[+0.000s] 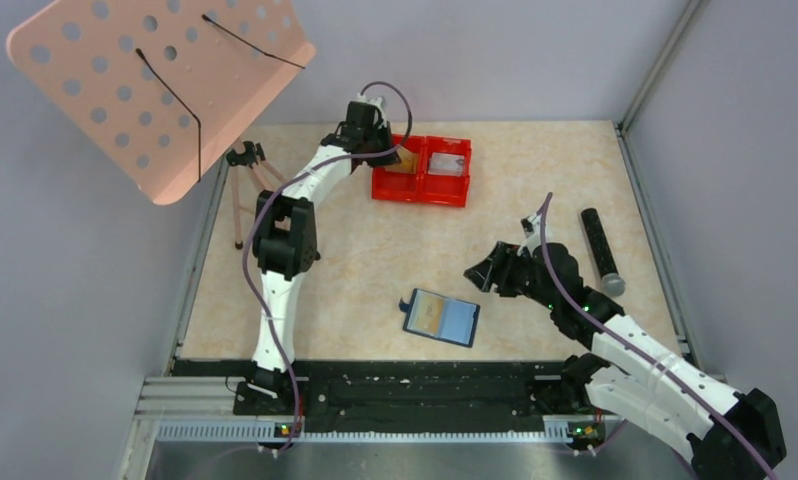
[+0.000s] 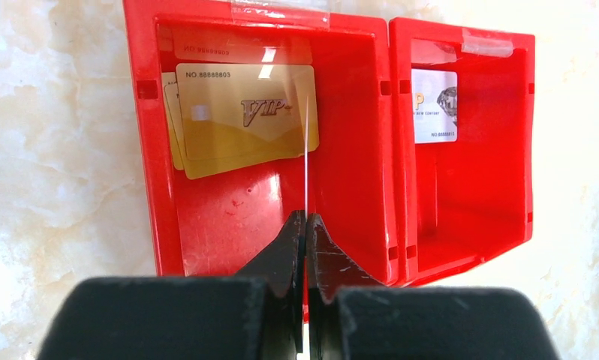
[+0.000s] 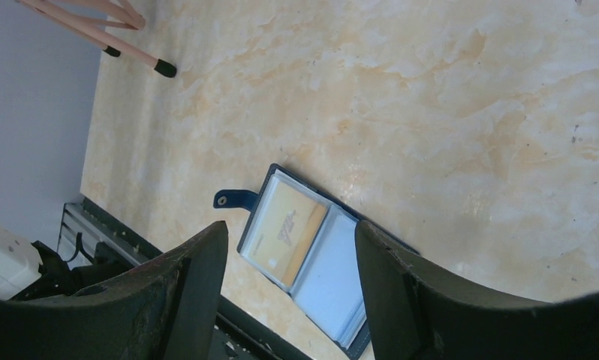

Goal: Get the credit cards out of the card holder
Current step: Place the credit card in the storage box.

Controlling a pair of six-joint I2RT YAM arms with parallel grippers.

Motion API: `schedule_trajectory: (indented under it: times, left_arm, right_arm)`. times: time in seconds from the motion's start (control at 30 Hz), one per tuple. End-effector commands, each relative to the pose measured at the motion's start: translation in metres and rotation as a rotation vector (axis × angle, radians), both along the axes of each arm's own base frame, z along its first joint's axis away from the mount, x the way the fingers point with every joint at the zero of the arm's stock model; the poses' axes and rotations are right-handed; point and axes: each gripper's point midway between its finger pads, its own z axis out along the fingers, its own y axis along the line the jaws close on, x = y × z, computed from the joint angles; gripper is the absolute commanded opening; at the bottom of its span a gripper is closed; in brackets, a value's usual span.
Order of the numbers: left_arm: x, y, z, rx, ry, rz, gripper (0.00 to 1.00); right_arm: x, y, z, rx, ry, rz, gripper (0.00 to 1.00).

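The card holder (image 1: 441, 317) lies open on the table near the front, and a gold credit card (image 3: 287, 225) shows in its left pocket; the right pocket (image 3: 328, 264) looks pale grey-blue. My right gripper (image 1: 480, 272) hangs open above and to the right of it, holding nothing, and in the right wrist view my right gripper (image 3: 290, 226) frames the holder from above. My left gripper (image 2: 305, 217) is shut on a thin card (image 2: 306, 150) seen edge-on over the left compartment of the red tray (image 2: 146, 150). Gold cards (image 2: 236, 120) lie there. A white card (image 2: 434, 105) lies in the right compartment.
A black cylinder with a grey end (image 1: 600, 250) lies at the right side of the table. A pink perforated board (image 1: 155, 80) on a tripod stand (image 1: 243, 190) overhangs the back left corner. Grey walls enclose the table.
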Motion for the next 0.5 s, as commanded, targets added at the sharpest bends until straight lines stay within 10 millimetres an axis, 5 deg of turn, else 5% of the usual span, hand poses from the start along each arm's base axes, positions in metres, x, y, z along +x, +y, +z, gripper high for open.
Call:
schedule_trajectory:
  times: [0.0,0.47]
  left_arm:
    - [0.02,-0.003,0.023,-0.052,-0.084,0.002,0.0]
    - [0.035,0.003,0.004,-0.057,-0.083,0.01,0.0]
  right_arm:
    - [0.009,0.006,0.025,0.044,-0.06,-0.006,0.63]
    - [0.012,0.008,0.022,0.04,-0.053,-0.006,0.63]
